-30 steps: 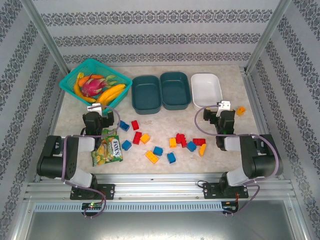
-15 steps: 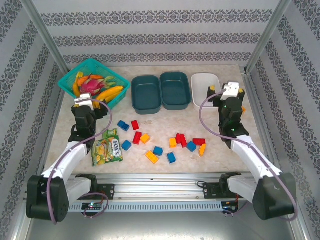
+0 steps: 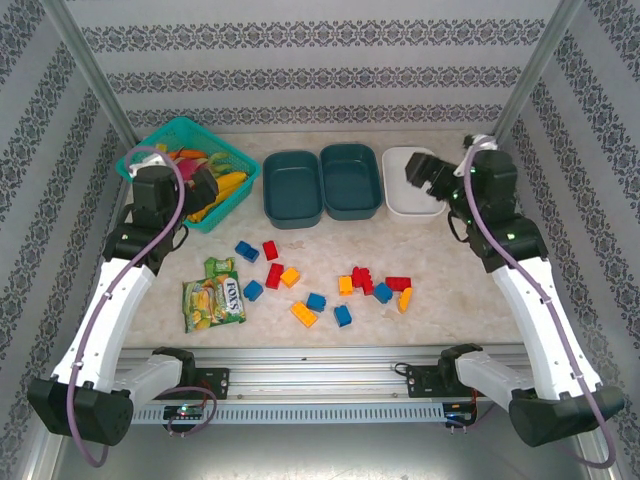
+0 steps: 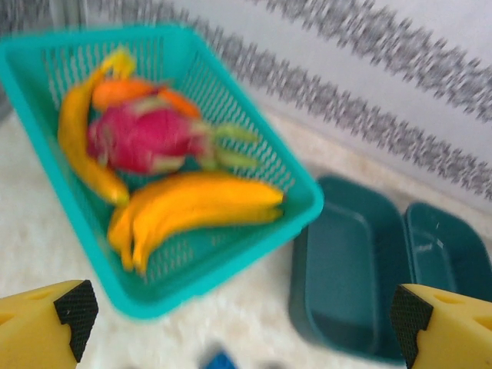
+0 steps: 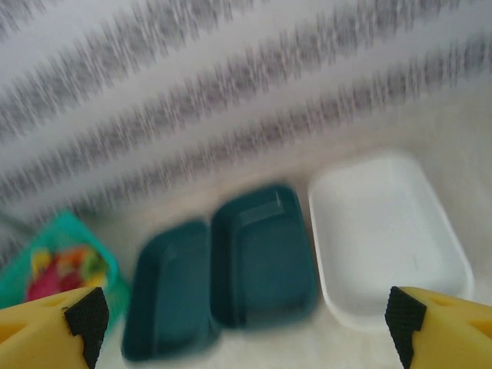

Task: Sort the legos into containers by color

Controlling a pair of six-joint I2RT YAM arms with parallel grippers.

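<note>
Red, blue and yellow legos point(image 3: 316, 301) lie scattered on the table in front of the containers, among them a blue one point(image 3: 247, 251), a red one point(image 3: 270, 249) and a yellow one point(image 3: 303, 314). Two dark teal tubs point(image 3: 292, 188) point(image 3: 350, 180) and a white tub point(image 3: 393, 185) stand in a row at the back, with nothing in them. My left gripper point(image 3: 203, 188) hangs open over the near corner of the fruit basket, its fingers point(image 4: 75, 307) wide apart. My right gripper point(image 3: 420, 176) hovers open above the white tub point(image 5: 384, 231), nothing between its pads point(image 5: 403, 317).
A turquoise mesh basket point(image 3: 150, 150) with bananas and a dragon fruit sits at the back left, next to the teal tubs point(image 4: 346, 277). A green snack packet point(image 3: 212, 295) lies at the front left. Patterned walls and metal posts close in the table.
Both arms have lifted and reached toward the back. The left gripper went from beside the snack packet to the basket; the right went from the table to above the white tub.
</note>
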